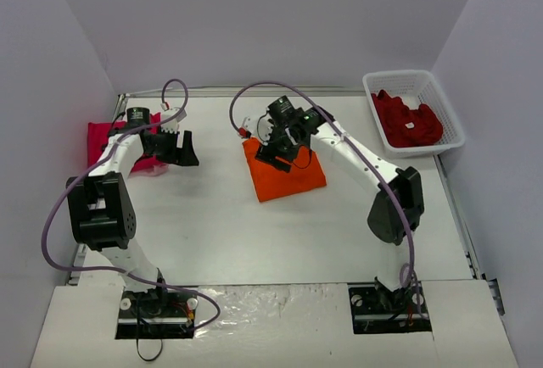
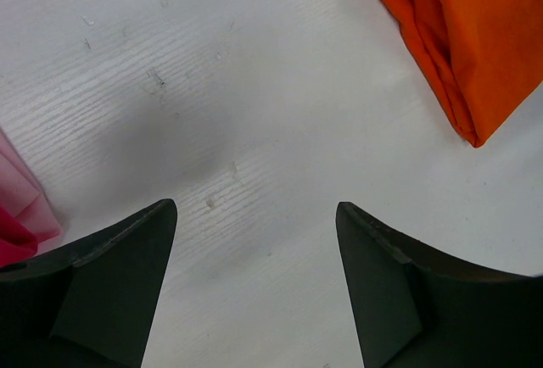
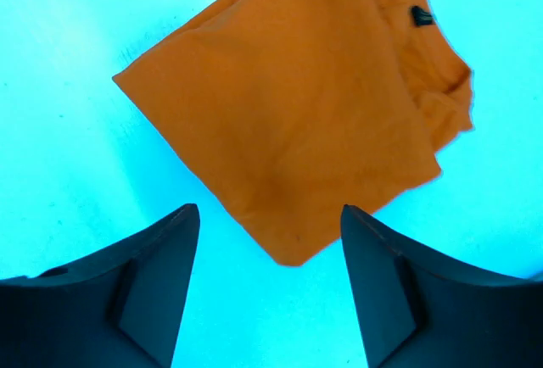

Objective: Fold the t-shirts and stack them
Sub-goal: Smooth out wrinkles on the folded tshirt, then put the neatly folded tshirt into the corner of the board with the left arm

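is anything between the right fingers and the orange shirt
Nothing visible does. The right gripper hangs open above the folded orange t-shirt, whose near corner shows between its fingers.

You look down on a white table [image 1: 254,232] with a faint wood grain and small scuffs, evenly and softly lit. Plain pale grey walls [image 1: 271,20] close it in along the top, left and right of the frame. A white lattice basket [image 1: 407,84] sits at the upper right.
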You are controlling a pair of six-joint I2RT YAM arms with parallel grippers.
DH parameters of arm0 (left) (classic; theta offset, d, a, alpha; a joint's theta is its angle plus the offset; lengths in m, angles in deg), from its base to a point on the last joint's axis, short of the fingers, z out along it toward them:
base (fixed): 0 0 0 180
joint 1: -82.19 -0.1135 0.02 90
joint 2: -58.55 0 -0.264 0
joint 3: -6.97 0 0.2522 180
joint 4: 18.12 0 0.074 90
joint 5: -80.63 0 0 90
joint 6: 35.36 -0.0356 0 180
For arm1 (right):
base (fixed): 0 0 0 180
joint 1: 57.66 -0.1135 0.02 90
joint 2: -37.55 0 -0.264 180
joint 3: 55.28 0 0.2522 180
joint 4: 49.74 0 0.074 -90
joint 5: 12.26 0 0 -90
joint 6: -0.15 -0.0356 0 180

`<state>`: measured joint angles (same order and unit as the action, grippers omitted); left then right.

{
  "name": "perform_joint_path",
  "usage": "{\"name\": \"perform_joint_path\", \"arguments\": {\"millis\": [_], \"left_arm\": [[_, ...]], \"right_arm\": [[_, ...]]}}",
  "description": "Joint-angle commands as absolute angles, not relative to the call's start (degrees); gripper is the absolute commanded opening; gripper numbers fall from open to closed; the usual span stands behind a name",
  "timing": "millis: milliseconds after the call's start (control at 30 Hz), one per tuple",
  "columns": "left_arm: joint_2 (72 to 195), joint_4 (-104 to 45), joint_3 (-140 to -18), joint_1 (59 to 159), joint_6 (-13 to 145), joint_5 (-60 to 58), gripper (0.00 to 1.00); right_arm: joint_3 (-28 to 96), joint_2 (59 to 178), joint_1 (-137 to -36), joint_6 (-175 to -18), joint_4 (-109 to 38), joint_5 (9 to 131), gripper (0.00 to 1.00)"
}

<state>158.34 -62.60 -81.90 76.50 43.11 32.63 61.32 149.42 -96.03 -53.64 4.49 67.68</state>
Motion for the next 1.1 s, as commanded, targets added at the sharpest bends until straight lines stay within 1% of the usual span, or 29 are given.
{"name": "perform_joint_path", "arguments": {"millis": [0,33,100,167,200,267,300,333,400,533,667,1067], "left_arm": [[154.6,-62.0,-82.3,76.3,42.6,34.3,0.75],[154.6,-61.6,-82.1,76.4,43.2,34.5,0.78],[154.7,-61.0,-81.7,76.3,43.8,34.8,0.78],[154.9,-59.7,-81.2,75.9,46.1,35.9,0.78],[154.8,-57.3,-79.9,75.5,47.2,36.9,0.78],[154.5,-55.6,-79.0,74.8,49.8,38.3,0.78],[154.4,-54.6,-78.7,74.4,50.4,38.8,0.78],[154.3,-54.3,-78.6,74.1,51.5,38.8,0.78],[154.2,-53.0,-78.0,73.2,52.9,40.2,0.78],[154.3,-50.2,-76.5,72.3,56.7,41.9,0.78],[154.5,-50.1,-76.1,72.2,56.5,41.3,0.78],[154.5,-50.0,-75.7,72.0,56.0,41.2,0.78]], "right_arm": [[61.7,144.1,-96.6,-54.0,7.4,67.5,0.63],[60.8,143.6,-97.4,-54.3,6.7,69.1,0.61],[56.7,142.8,-100.5,-54.3,3.9,75.5,0.61],[51.8,141.9,-102.8,-54.3,0.9,81.7,0.65],[50.3,141.6,-105.1,-54.3,0.1,83.3,0.68],[47.8,141.8,-107.1,-53.8,-1.9,85.6,0.71],[46.0,142.2,-108.1,-53.8,-2.3,87.4,0.75],[45.2,142.6,-109.7,-53.7,-3.4,88.1,0.75],[43.6,143.7,-111.2,-54.0,-4.9,90.6,0.76],[41.4,146.4,-114.3,-55.8,-11.0,96.9,0.74],[43.2,150.7,-115.6,-58.1,-11.8,98.0,0.71],[46.9,157.7,-117.9,-60.1,-11.8,99.2,0.69]]}}
